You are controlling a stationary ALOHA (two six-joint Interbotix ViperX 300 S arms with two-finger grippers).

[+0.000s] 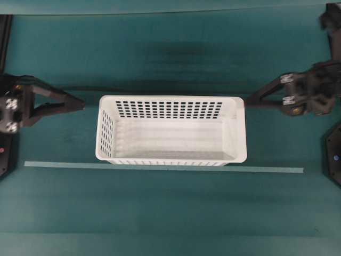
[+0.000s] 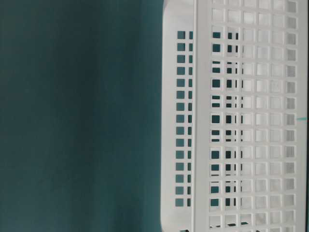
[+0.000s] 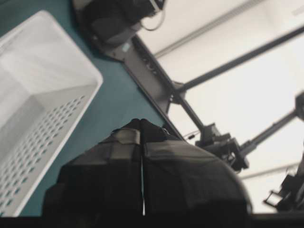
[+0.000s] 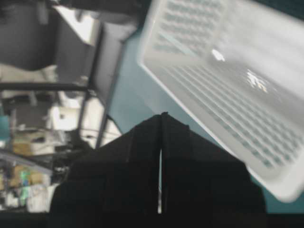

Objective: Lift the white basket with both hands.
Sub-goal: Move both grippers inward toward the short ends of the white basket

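Overhead view: the left gripper (image 1: 81,103) has its fingers pressed together on nothing, its tip just left of the white basket (image 1: 171,129), not touching. Right of the basket, the right gripper (image 1: 250,102) is likewise closed and empty, close beside the rim.

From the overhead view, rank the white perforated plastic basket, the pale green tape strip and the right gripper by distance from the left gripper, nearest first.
Measured from the left gripper:
1. White perforated plastic basket, just to its right, at table centre.
2. Pale green tape strip, below the basket, its left end nearer.
3. Right gripper, beyond the basket's far end.
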